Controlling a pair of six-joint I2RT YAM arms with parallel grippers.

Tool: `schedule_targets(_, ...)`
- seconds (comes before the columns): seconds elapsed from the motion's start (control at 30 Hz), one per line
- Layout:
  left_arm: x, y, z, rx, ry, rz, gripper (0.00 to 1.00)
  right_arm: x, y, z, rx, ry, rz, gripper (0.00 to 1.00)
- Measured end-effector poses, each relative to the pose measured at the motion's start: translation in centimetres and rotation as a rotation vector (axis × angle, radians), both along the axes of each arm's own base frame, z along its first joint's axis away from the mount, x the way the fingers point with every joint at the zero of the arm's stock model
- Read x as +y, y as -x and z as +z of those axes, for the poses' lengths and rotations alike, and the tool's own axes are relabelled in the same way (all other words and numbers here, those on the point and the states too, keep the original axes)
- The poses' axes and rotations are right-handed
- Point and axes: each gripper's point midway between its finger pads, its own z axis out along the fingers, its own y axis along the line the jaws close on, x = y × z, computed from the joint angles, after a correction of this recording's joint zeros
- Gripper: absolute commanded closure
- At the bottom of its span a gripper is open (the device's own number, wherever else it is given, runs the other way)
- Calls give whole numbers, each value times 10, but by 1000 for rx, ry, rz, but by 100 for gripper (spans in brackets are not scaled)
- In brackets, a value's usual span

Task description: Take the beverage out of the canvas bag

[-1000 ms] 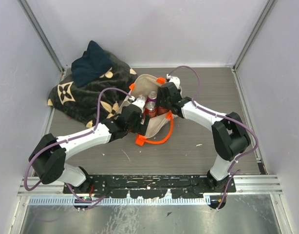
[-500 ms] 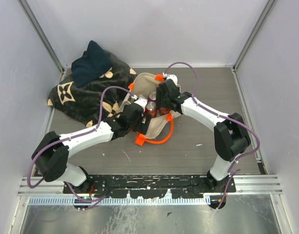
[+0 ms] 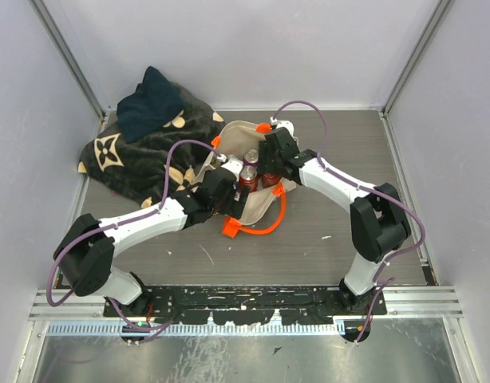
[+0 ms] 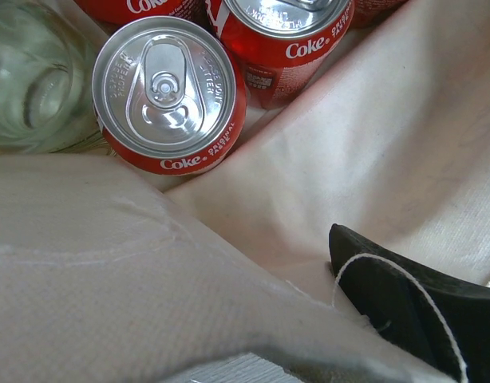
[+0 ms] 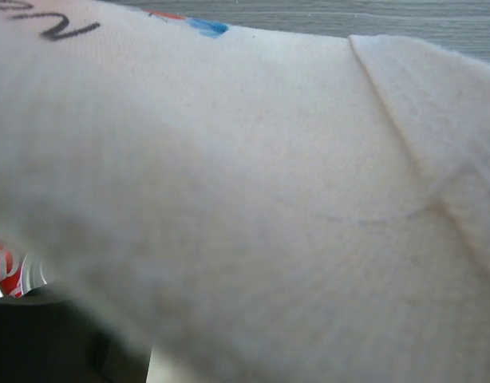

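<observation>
Just ahead of the left gripper (image 3: 227, 195): red Coke cans stand upright inside the canvas bag (image 3: 257, 206). The nearest can (image 4: 169, 96) is unopened, its tab flat, and touches a neighbour can (image 4: 285, 36) beyond it.
Left of that can: a clear glass vessel (image 4: 33, 80) sits right against it, also in the bag.
Left gripper: it is at the bag's near rim. One dark finger (image 4: 405, 311) shows low to the right, and a fold of canvas lies across the rest. I cannot tell how wide the jaws stand, or whether they pinch the cloth.
Right gripper (image 3: 269, 166): it is down at the bag's far side, close above the cans. Its wrist view is almost all canvas, with a sliver of red can at the lower left. It is partly open and most likely holds something, but I cannot tell what.
Beyond both grippers: the dark patterned blanket (image 3: 141, 144) lies heaped on the table (image 3: 349, 159), to the left of the bag and not involved.
Towards the arm bases: the orange handle (image 3: 261, 227) loops out flat on the table.
Done: both arms are at the bag, its mouth is open and the drinks are exposed.
Left: no can has been lifted clear. As I judge it, a grip has to be confirmed, then one can raised out and set on the table.
</observation>
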Motion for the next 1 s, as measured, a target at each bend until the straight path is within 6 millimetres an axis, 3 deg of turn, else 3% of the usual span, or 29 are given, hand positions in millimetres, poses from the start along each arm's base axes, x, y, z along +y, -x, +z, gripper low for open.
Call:
schedule_targets(0.07, -1, -1, 1, -3, 2, -1, 2, -1, -4, 0, -6, -4, -4, 20)
schedule_targets(0.3, -3, -3, 6, -12, 10, -1, 2, -5, -6, -2, -7, 12, -1, 14)
schedule_targets(1.0, -5, -4, 6, -14, 7, -5, 2, -7, -1, -11, 17, 14, -3, 15)
